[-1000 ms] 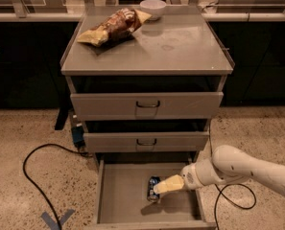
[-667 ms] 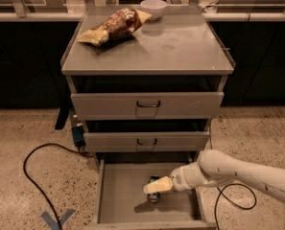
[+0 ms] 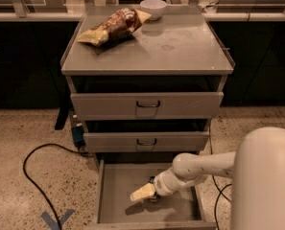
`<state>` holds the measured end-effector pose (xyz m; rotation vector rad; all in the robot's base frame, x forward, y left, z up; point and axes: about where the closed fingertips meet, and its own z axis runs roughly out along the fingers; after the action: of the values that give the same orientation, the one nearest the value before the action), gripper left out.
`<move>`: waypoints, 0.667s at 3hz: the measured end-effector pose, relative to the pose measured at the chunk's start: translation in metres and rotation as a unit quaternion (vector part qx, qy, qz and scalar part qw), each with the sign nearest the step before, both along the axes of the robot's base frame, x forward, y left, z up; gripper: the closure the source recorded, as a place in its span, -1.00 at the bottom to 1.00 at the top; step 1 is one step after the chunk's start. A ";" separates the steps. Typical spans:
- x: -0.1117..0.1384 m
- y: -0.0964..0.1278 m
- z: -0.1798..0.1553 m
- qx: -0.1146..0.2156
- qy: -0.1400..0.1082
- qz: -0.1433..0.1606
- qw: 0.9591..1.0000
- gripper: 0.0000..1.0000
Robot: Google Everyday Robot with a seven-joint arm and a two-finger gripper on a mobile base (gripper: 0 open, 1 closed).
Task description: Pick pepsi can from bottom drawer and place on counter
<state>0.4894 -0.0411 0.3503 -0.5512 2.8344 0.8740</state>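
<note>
The robot's big white body fills the lower right of the frame. Its arm reaches out to the left and dips down into the open bottom drawer, low in the middle of the frame. The arm bends a little at the wrist. The gripper is pale yellow, points left and sits low over the drawer floor. The pepsi can is in the drawer, right by the gripper and mostly hidden behind it. Only a small dark bit shows. The gripper is open and not squeezing the can. Up top, the counter holds a chip bag and a white bowl.
</note>
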 end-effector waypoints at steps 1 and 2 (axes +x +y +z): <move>-0.003 0.006 -0.025 -0.020 0.016 0.021 0.999 -1.00; -0.003 0.006 -0.025 -0.020 0.016 0.021 0.999 -1.00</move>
<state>0.4860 -0.0350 0.3251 -0.6102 2.8853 0.8412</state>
